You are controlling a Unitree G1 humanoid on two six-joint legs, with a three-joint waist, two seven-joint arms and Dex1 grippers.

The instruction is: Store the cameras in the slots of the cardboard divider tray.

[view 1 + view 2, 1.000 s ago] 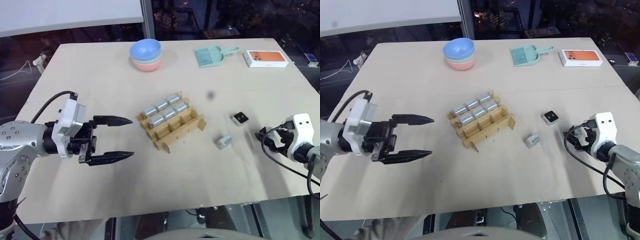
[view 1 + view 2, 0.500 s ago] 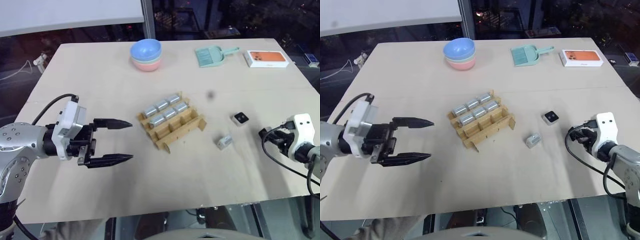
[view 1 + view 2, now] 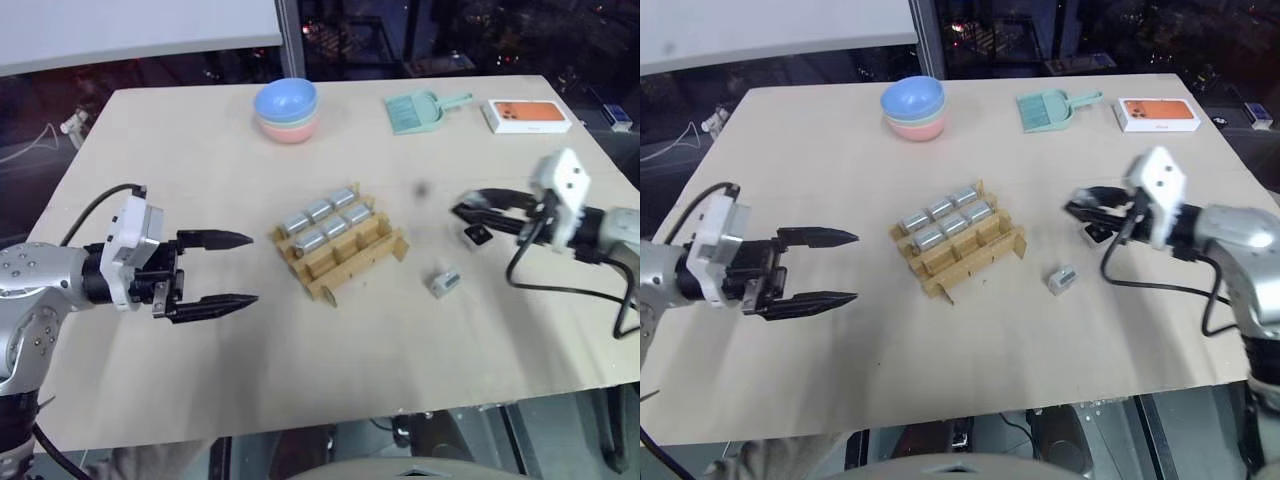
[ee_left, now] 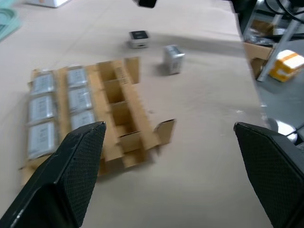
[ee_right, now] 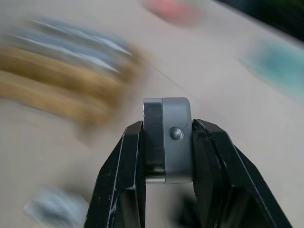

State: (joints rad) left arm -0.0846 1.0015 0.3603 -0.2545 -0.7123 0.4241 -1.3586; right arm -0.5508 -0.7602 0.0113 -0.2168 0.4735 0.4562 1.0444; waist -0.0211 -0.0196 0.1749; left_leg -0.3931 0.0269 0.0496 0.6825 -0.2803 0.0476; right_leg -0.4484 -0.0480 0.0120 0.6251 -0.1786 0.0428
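Head views: my left gripper (image 3: 232, 269) hovers over the table (image 3: 200, 380) well left of the cardboard divider tray (image 3: 340, 245), fingers spread wide, nothing between them. The tray sits mid-table with 6 cameras (image 3: 325, 222) filling 2 of its rows; the nearest row of 3 slots is bare. My right gripper (image 3: 464, 211) is raised to the right of the tray, pointing toward it. A black-faced camera (image 3: 478, 236) lies just below its tips, and a grey camera (image 3: 446, 282) lies closer to me, near the tray's right corner. Stacked bowls (image 3: 286, 108), a teal dustpan (image 3: 415, 111) and an orange phone box (image 3: 527, 116) sit along the far edge.

Left wrist view: 2 black fingers (image 4: 71, 175) stand far apart, framing the tray (image 4: 118, 118) with its 6 seated cameras; the 2 loose cameras lie beyond it.

Right wrist view: fingers (image 5: 123, 175) pinch a silver-grey camera (image 5: 168, 140) side-on; background is blurred, tray is a brown smear.
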